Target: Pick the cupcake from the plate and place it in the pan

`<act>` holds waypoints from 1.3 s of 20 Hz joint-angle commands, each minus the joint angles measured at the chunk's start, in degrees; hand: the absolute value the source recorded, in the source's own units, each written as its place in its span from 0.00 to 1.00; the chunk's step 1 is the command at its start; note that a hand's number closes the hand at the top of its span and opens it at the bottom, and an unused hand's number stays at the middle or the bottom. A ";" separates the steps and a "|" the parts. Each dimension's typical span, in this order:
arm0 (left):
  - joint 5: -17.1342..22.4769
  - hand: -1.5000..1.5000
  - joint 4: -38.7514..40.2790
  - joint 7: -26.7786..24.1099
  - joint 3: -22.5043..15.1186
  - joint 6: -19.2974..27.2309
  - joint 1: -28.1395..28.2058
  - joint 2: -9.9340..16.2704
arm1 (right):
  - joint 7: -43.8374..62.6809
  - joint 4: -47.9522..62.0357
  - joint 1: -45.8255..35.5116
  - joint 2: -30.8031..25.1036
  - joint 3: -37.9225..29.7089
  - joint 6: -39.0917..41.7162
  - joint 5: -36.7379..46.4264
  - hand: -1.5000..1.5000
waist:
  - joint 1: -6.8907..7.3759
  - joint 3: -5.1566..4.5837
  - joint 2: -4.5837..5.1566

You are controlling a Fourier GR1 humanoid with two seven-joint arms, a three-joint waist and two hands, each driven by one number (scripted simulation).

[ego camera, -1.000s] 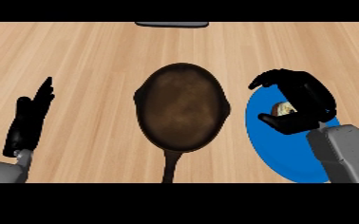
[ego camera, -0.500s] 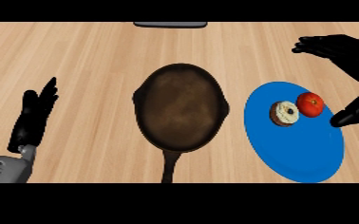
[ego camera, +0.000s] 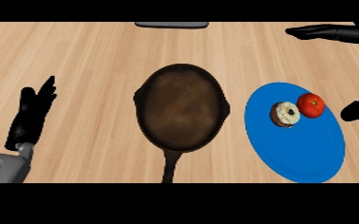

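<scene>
A small cupcake [ego camera: 286,114] with pale frosting lies on the blue plate [ego camera: 298,154] at the right, next to a red tomato [ego camera: 310,105]. The dark cast-iron pan [ego camera: 182,107] sits in the middle of the counter, handle toward me, with nothing in it. My right hand [ego camera: 324,31] is at the upper right edge, fingers stretched out, well above and beyond the plate; its thumb tip [ego camera: 351,110] shows at the right edge beside the tomato. My left hand [ego camera: 29,116] rests open at the left edge, fingers up.
A dark grey object [ego camera: 172,24] lies at the far edge of the wooden counter, behind the pan. Bare wood lies between the pan and my left hand.
My right hand has lifted away from the plate toward the upper right and spread out, uncovering the cupcake and tomato. Cupcake, pan and left hand stay put.
</scene>
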 commanded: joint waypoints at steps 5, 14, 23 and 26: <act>-0.55 0.50 2.59 0.76 1.43 0.36 -2.54 -0.90 | -14.51 -7.95 0.42 -5.19 10.61 -1.09 21.26 0.00 | -1.02 0.01 0.07; -0.99 0.50 2.56 -0.07 3.06 -2.01 -0.89 -1.32 | -24.78 -2.23 7.56 -6.14 20.75 -16.98 37.82 0.00 | -1.45 -0.08 -0.31; -3.40 0.50 5.60 -2.31 6.18 -4.42 -1.01 -3.34 | -24.88 3.39 5.10 -1.36 20.57 -19.93 47.03 0.00 | -1.90 -0.15 -0.48; -5.84 0.50 3.97 -2.25 4.75 -2.57 0.70 -5.84 | -26.21 8.39 5.72 2.17 21.65 -24.45 51.38 0.00 | -1.68 -0.13 -0.45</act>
